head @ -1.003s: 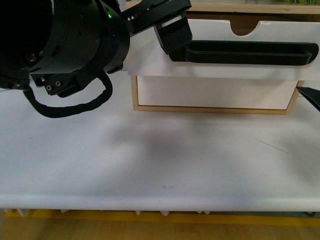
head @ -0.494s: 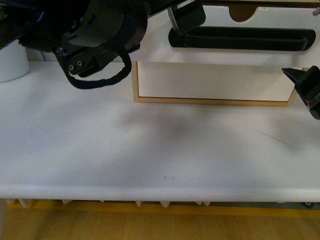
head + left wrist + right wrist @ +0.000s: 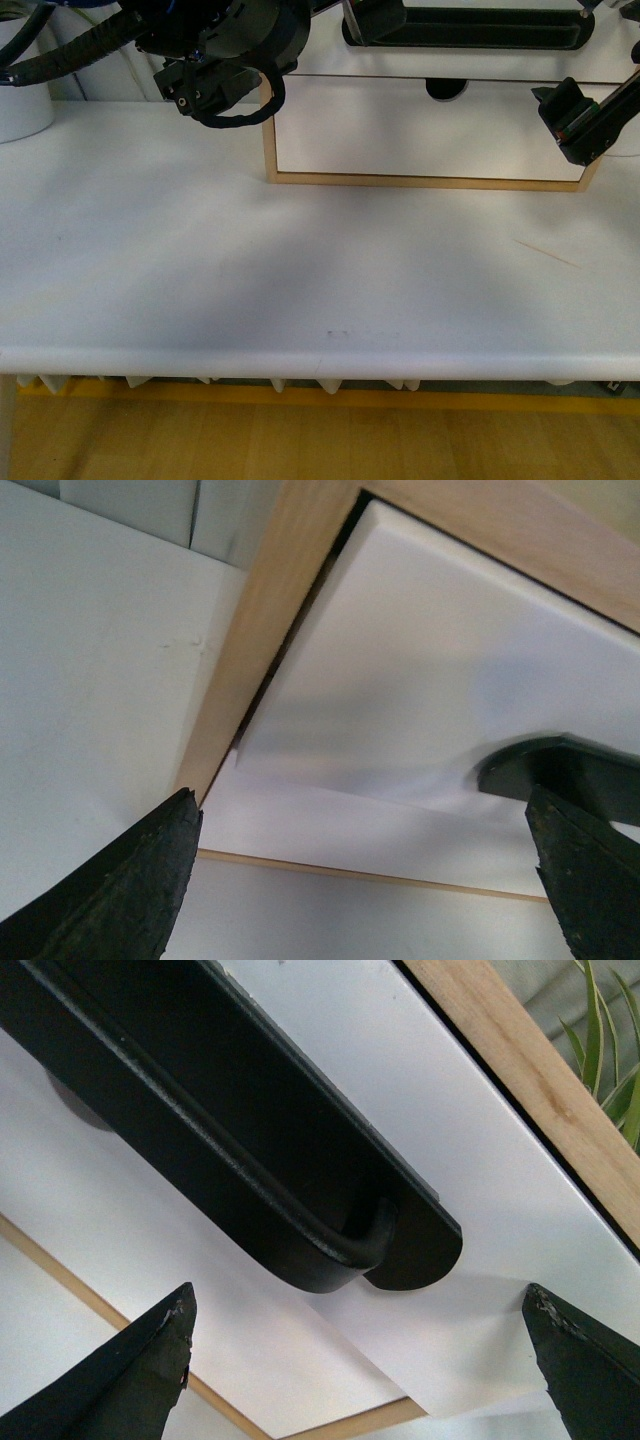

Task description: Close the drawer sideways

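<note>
**Left to right.** The left hand [image 3: 360,895] faces the left end of the drawer [image 3: 420,63], its two fingers [image 3: 130,880] spread wide with nothing between them. The drawer is the upper one in the wood cabinet [image 3: 269,150], which stands at the back of the white surface [image 3: 300,290]. Its white front juts forward over the lower front [image 3: 400,135]. The left wrist view shows a dark gap between the front and the frame, so the drawer reads as not fully home. A long black handle [image 3: 465,25] runs across the front. The right hand [image 3: 360,1380] faces the handle's right end, fingers likewise wide, gripping nothing.

**Step in hand, as judged:** pushing the front in. Whether either hand touches the front cannot be told.

**Next move:** an even, straight push at both ends until the front sits flush, without skewing the drawer.
</note>
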